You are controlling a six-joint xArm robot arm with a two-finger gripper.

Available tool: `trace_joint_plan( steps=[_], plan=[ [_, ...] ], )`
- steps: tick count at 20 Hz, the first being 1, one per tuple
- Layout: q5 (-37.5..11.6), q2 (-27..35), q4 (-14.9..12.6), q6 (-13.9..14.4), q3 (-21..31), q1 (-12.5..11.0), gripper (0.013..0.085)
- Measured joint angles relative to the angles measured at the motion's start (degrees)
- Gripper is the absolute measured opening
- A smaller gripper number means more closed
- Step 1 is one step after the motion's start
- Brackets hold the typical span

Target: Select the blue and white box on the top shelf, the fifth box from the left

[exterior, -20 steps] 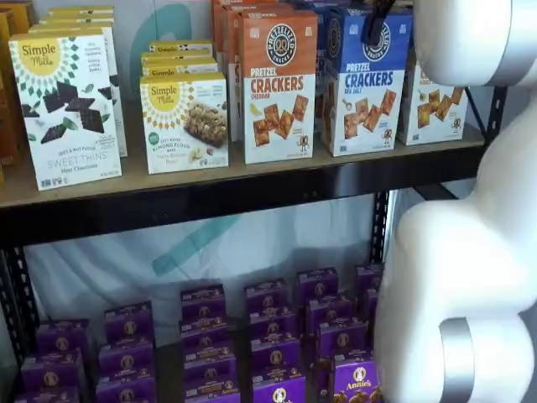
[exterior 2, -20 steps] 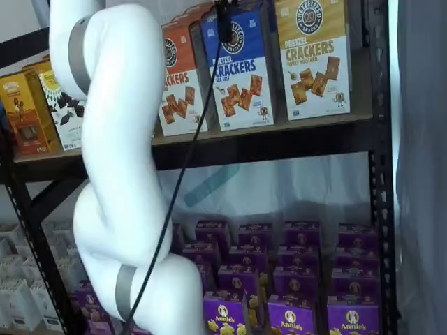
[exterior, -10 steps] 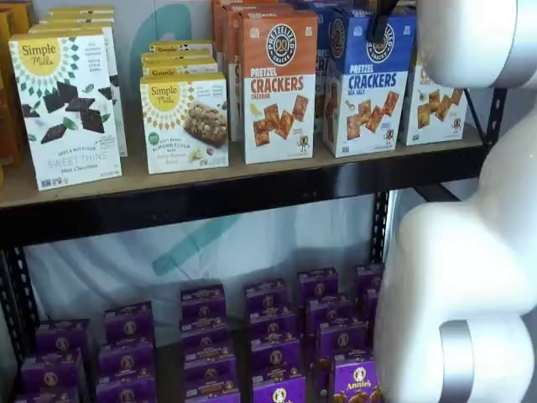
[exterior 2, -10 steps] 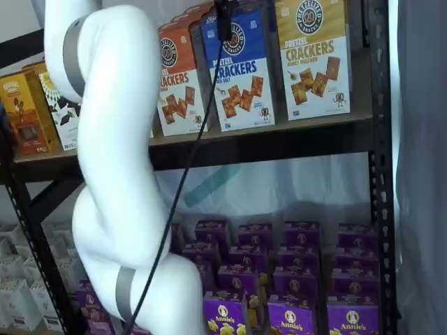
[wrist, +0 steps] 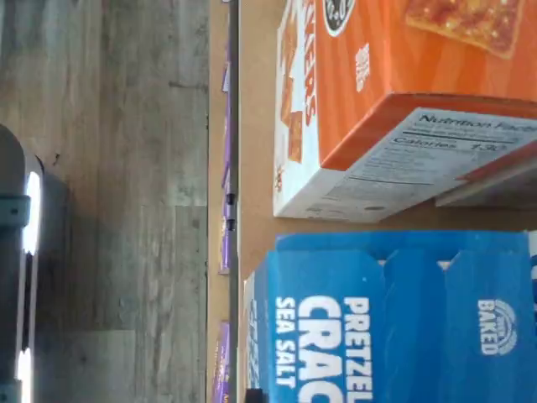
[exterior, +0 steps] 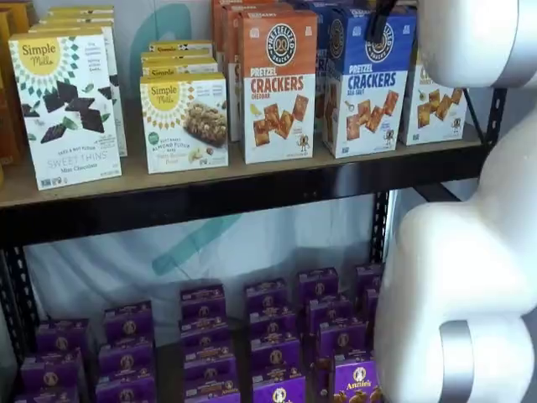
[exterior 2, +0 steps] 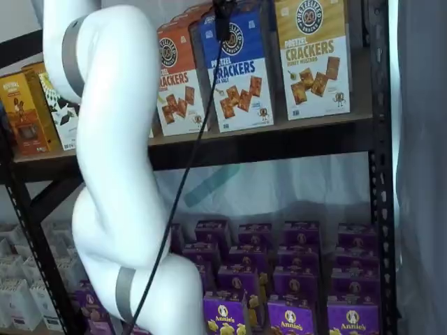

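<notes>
Because the goods stand in rows facing outward, the blue and white box (exterior: 363, 84) sits at the front edge of the top shelf (exterior: 210, 197), upright, its printed face toward the cameras in both shelf views. It stands between the orange-topped Cheddar carton (exterior: 279, 86) and the yellow-topped carton (exterior 2: 312, 57), each just beside it but with a narrow gap, which leaves some room for fingers to slip down on either side. More cartons of the same kinds are lined up behind the front ones, so the front box is the natural one to take.

At the top edge of a shelf view, the gripper (exterior 2: 223, 15) hangs in front of the upper part of the blue carton, with its cable (exterior 2: 183, 174) trailing down across the shelf. Only a dark shape shows there, and in the other shelf view a black finger (exterior: 379, 21) appears side-on over the box's logo; from these I cannot tell whether the fingers are apart or together, or whether they touch the carton at all.

From the wrist view, the blue top flap (wrist: 394, 319) lies close below the camera, with the orange carton alongside, which suggests the arm is positioned over the target for a grasp from above. On the lower shelf, purple boxes (exterior: 277, 336) play no part in this.
</notes>
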Motion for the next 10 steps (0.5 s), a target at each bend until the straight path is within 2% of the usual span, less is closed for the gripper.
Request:
trace_joint_plan(
  steps=[10],
  plan=[
    [1.64, -3.45, 0.12, 0.57, 1.71, 0.19, 0.0650]
  ],
)
